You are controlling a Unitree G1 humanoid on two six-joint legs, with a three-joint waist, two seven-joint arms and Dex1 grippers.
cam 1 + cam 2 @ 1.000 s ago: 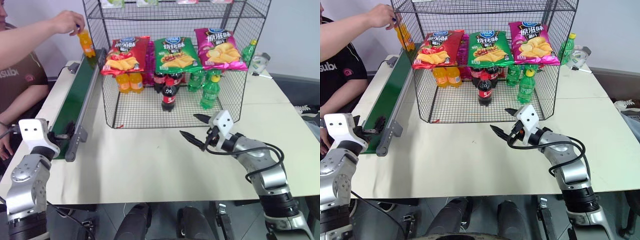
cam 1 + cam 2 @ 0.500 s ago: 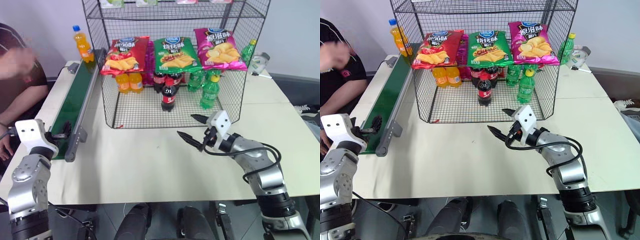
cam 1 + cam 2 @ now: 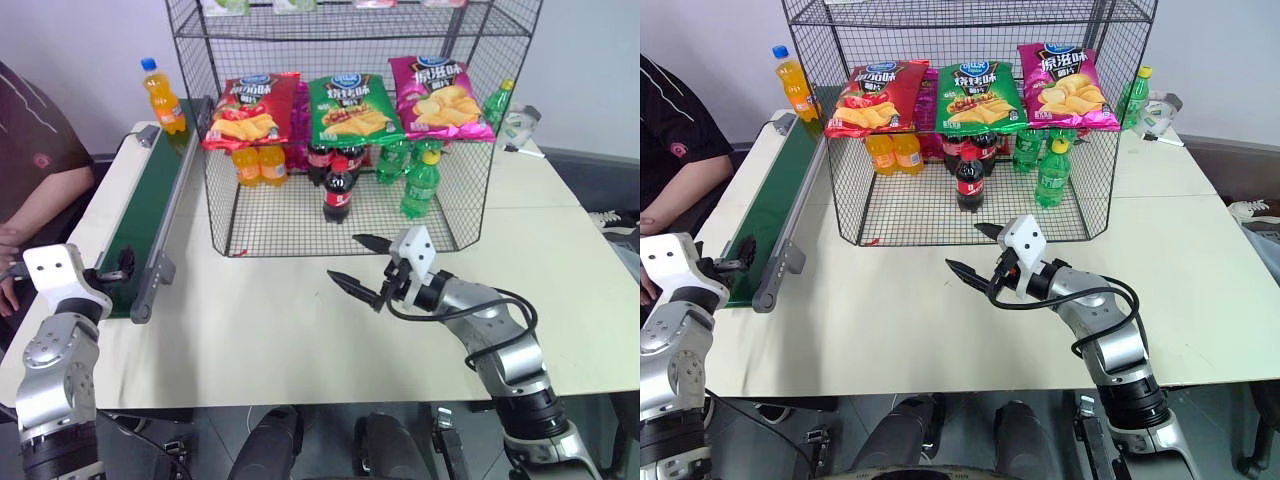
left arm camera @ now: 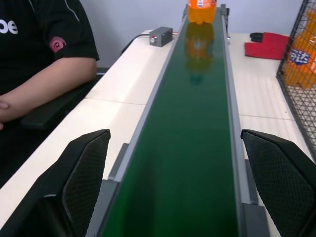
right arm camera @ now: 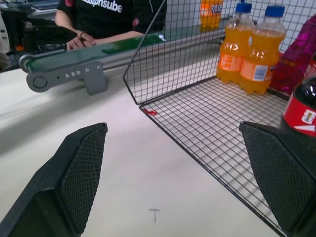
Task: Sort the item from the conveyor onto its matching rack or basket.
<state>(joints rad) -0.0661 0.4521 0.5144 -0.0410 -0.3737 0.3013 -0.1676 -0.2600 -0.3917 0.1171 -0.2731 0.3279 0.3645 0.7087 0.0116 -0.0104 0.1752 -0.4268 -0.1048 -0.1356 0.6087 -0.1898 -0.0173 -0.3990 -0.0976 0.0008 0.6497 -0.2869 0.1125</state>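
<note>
One orange soda bottle (image 3: 162, 96) stood upright at the far end of the conveyor (image 3: 150, 205), blue cap up, its long axis vertical, just outside the far left corner of the wire rack (image 3: 350, 120). I had my left claw (image 3: 112, 268) parked at the near end of the belt with its fingers spread wide and nothing between them; through the left wrist view the bottle (image 4: 200, 11) sat dead ahead, straight down the length of the green belt, well apart from the fingertips. My right claw (image 3: 362, 262) hung over the white surface (image 3: 300, 330) in front of the rack, also spread and empty, pointing across toward the conveyor. From that wrist I could see two orange soda bottles (image 5: 247, 49) already standing on the rack's grid floor at its left side, with a cola bottle (image 3: 337, 190) further in. I judged the left arm the better placed, being in line with the belt; the bottle would have to travel the whole belt toward it before a side grasp on the upright body made sense. A seated person's arm (image 4: 44, 94) rested beside the conveyor, apart from the belt.
</note>
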